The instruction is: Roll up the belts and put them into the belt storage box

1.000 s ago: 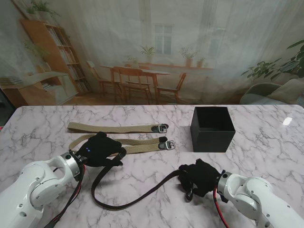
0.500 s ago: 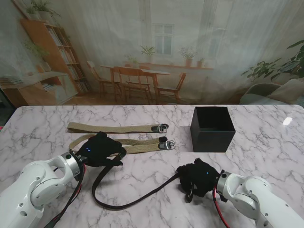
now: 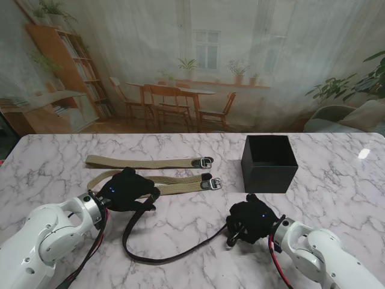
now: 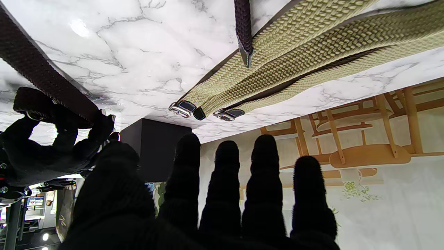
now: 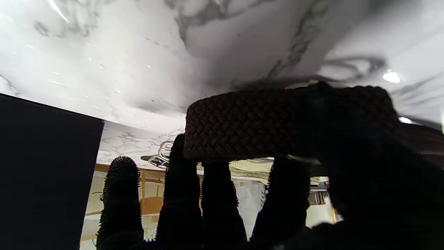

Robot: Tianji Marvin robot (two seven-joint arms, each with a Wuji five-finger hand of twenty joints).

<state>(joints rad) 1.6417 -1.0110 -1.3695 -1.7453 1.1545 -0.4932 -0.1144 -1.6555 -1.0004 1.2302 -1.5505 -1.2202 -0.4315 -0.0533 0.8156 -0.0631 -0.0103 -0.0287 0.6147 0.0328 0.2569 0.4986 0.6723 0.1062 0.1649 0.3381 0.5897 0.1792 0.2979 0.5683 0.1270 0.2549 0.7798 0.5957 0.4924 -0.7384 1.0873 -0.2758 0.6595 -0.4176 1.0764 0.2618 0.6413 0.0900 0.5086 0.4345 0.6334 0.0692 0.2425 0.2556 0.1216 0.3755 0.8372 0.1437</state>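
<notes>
My right hand (image 3: 251, 220) is curled shut around the buckle end of the dark belt (image 3: 162, 257); in my right wrist view the woven strap (image 5: 242, 125) is wound into a short coil pressed between my thumb and fingertips (image 5: 180, 166), close against the marble table (image 3: 337, 198). This hand sits just nearer to me than the black storage box (image 3: 269, 162), a little to its left, and the box wall fills one side of the wrist view. From my grip the dark belt trails away from the box in a loose curve on the table and reaches my left hand (image 3: 126, 189). That hand is palm down with its fingers (image 4: 222, 180) straight and spread apart, held above the table at the belt's far end; I cannot tell whether it pinches anything. Just beyond it, left of the box, two tan belts (image 3: 174, 182) lie flat, buckles toward the box.
</notes>
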